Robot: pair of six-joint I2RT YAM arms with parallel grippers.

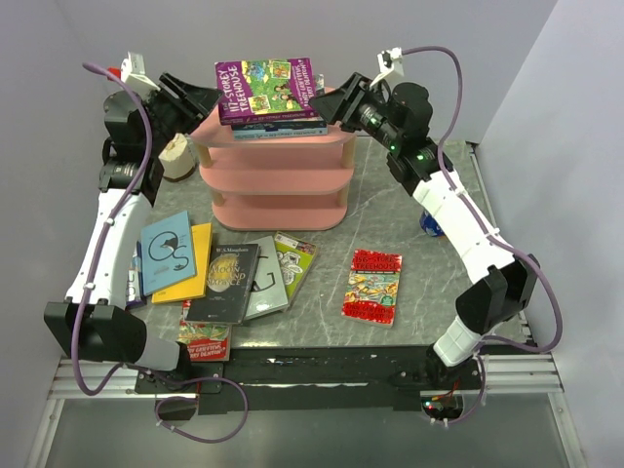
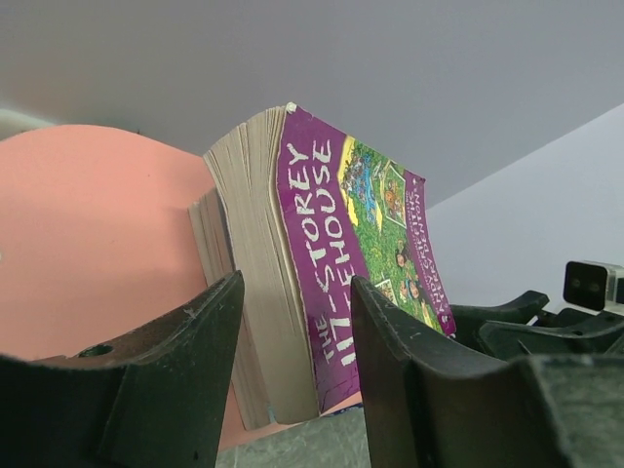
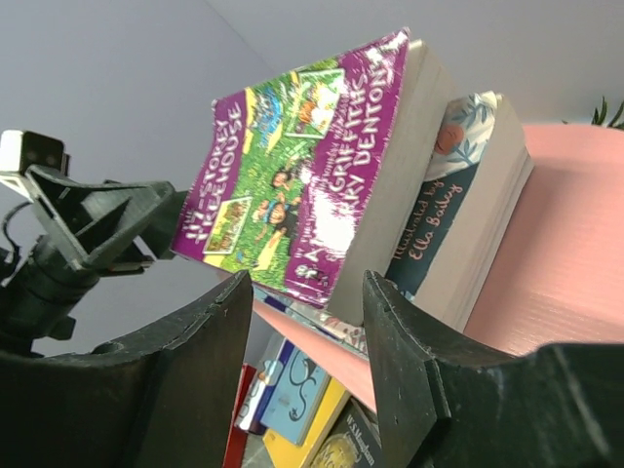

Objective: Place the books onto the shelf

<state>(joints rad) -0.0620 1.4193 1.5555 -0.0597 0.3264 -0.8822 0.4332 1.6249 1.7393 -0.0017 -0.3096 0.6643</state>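
The purple book (image 1: 268, 88) lies flat, cover up, on top of a short stack on the upper board of the pink shelf (image 1: 278, 190). Its cover carries white title lettering and green illustrated panels, and its page block is thick and cream-coloured. Directly beneath it lies a dark floral book (image 3: 458, 195), set slightly askew so that one edge projects past the purple cover.

The left tool (image 1: 208, 99) stands at the left end of the stack, level with the upper board. Its jaws are partway open, and in the left wrist view the near end of the purple book lines up with the gap. The right tool (image 1: 329, 107) stands at the opposite end, also partway open, with a corner of the same book in line with its gap. Neither tool is clamped on anything. Whether any finger touches the book cannot be told.

The shelf stands at the rear centre of the table (image 1: 409, 224). In front of it, to the left, the following lie flat in an overlapping cluster:
- a light blue book (image 1: 168, 252)
- a yellow book (image 1: 198, 271)
- a black book (image 1: 226, 283)
- a grey book (image 1: 265, 283)
- a lime green book (image 1: 295, 258)

A red book (image 1: 373, 286) lies alone to the right, well apart from the cluster. A paper roll (image 1: 178, 156) stands just beside the left side of the shelf.
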